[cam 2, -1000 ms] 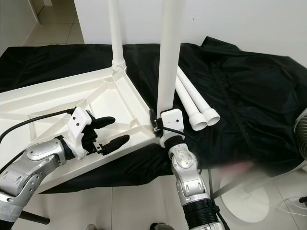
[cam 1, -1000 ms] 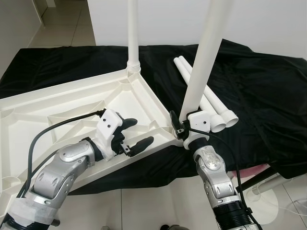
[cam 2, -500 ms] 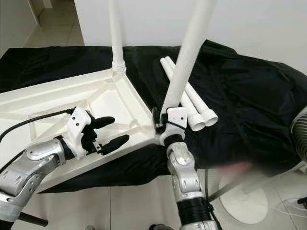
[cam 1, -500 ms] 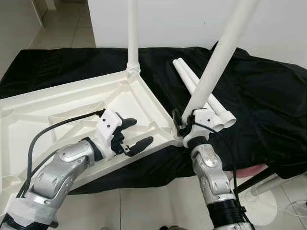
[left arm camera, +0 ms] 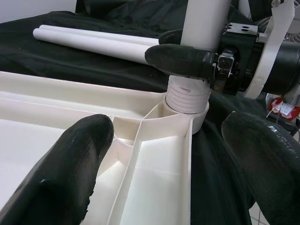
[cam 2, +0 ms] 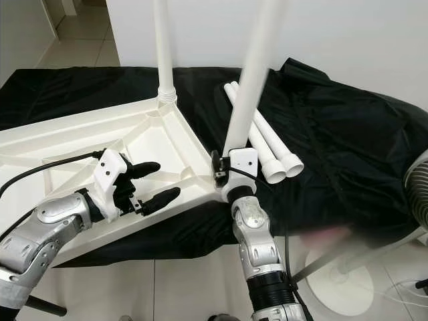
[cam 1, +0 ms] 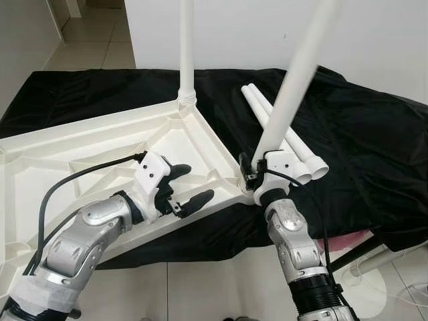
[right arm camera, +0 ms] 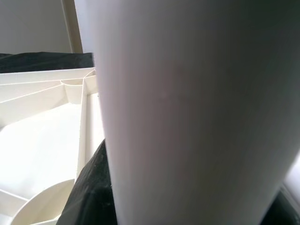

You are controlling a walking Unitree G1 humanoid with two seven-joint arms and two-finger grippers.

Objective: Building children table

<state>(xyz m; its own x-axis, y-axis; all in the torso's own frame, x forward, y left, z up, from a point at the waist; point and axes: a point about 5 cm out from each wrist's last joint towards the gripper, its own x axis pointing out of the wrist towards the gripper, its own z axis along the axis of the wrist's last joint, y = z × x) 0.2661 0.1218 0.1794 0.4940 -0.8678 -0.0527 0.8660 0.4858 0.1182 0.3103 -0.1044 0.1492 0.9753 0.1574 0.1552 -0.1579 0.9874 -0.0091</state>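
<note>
While your right gripper [cam 1: 253, 175] clenches the tilted leg [cam 1: 292, 83] over its corner socket [left arm camera: 187, 107], your left gripper [cam 1: 190, 184] hangs spread above the upturned tabletop [cam 1: 80, 144].

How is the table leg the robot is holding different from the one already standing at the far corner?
The held leg leans to one side, while the far corner leg stands straight up. The right gripper is clamped on the held leg just above its threaded end; nothing touches the far one. Both are white round tubes set at corners of the upside-down tabletop.
</note>
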